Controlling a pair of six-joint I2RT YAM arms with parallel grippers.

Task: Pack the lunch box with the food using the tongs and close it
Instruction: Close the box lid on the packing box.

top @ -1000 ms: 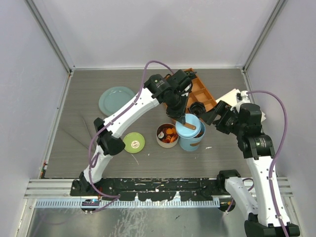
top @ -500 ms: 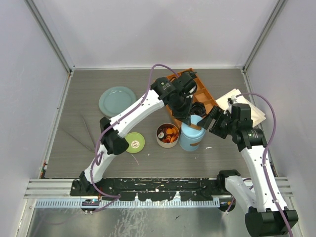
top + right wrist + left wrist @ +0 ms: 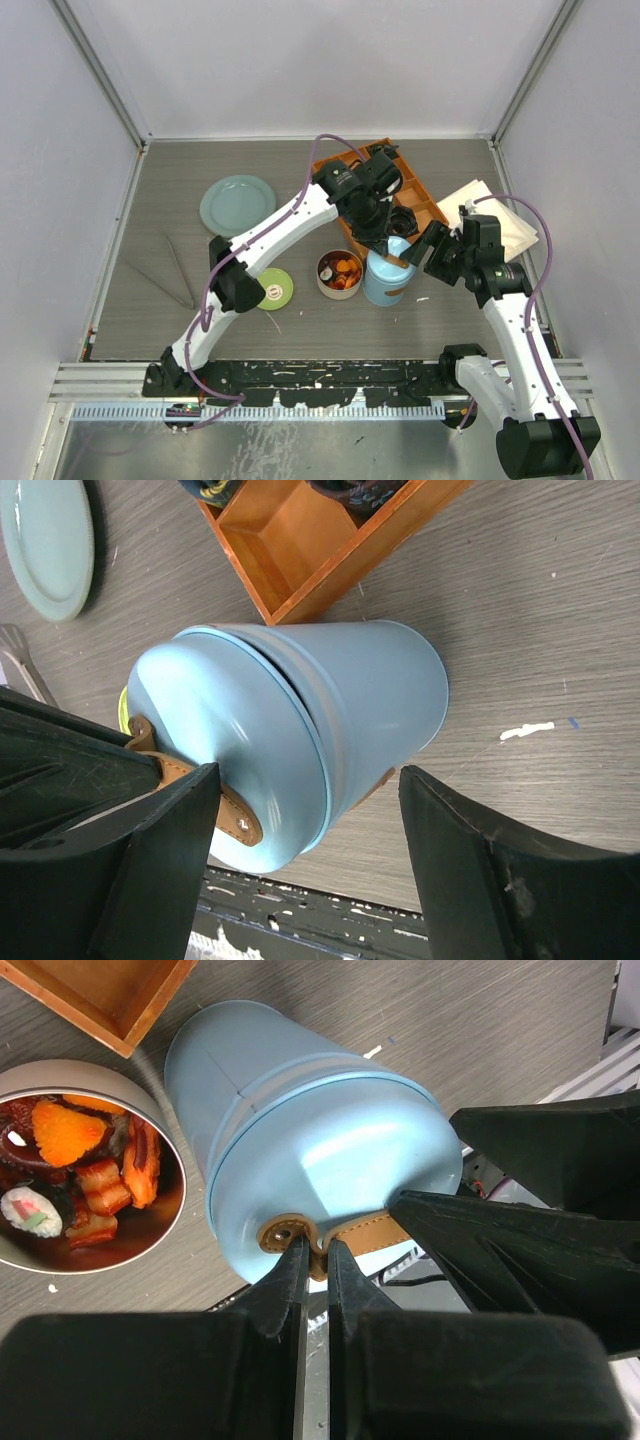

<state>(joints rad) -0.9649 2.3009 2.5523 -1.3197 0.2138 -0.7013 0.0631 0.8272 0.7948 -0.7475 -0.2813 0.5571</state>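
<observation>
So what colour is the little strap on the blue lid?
Tan brown strap, seen best in the left wrist view.

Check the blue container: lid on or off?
On. The lid sits seated on the blue container, seam closed all round in both wrist views. The left gripper pinches the lid's tan strap.

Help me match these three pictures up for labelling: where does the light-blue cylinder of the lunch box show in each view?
Top external: the light-blue cylinder stands right of centre, between both grippers.
Left wrist: it fills the centre, lid toward the camera.
Right wrist: it fills the centre, lying sideways in frame.
Shared landmark: the orange tray beside it.
</observation>
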